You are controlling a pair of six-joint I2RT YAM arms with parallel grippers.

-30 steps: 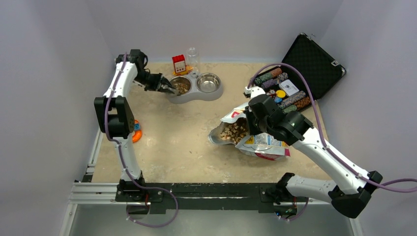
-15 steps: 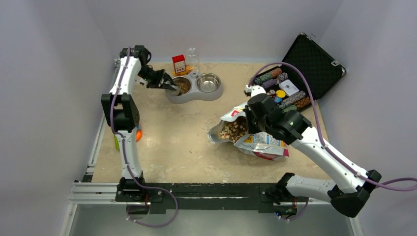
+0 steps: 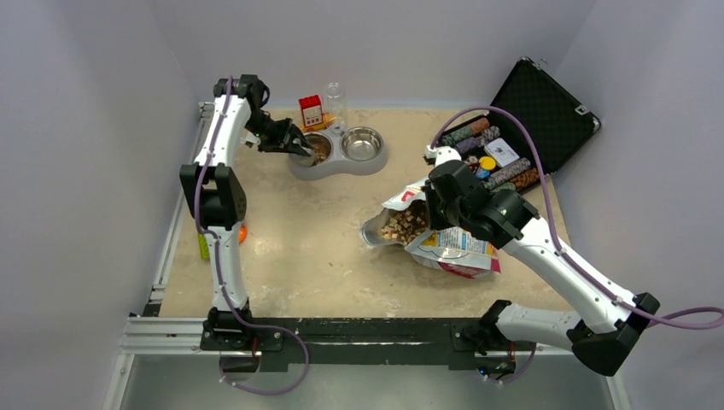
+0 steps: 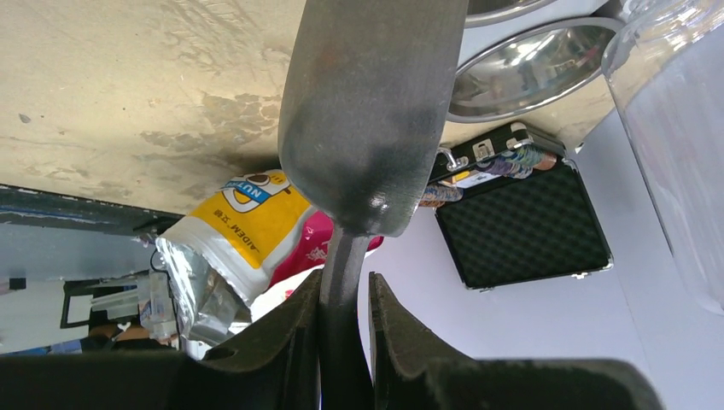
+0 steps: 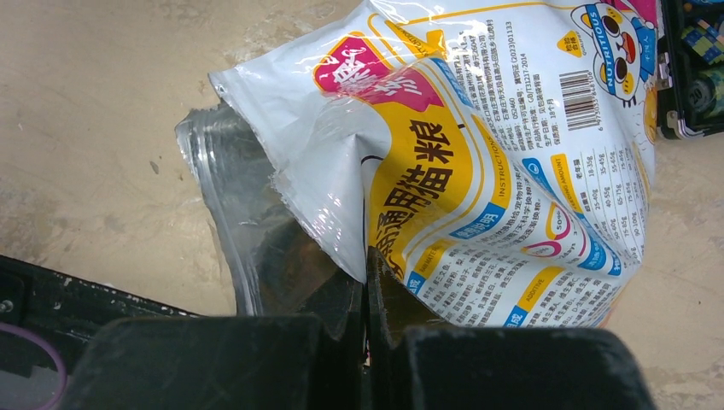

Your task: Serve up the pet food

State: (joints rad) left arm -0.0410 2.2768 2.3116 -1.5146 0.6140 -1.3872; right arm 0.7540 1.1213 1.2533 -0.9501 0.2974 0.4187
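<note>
My left gripper (image 3: 293, 146) is shut on the handle of a metal scoop (image 4: 371, 111), tipped at the left bowl (image 3: 314, 149) of a grey double feeder; brown pet food (image 3: 318, 152) lies in that bowl. The right bowl (image 3: 362, 143) looks bare. My right gripper (image 3: 434, 219) is shut on the edge of the white-and-yellow food bag (image 5: 478, 162), which lies on the table with its foil mouth open and more pet food (image 3: 403, 225) showing inside. In the left wrist view the scoop's underside hides its contents.
An open black case (image 3: 534, 120) with rows of poker chips stands at the back right. A small red box (image 3: 311, 111) and a clear bottle (image 3: 335, 100) stand behind the feeder. An orange object (image 3: 240, 231) lies by the left arm.
My left arm has shifted slightly back and right, keeping the scoop over the left bowl. My right gripper stays on the bag, almost unmoved.
</note>
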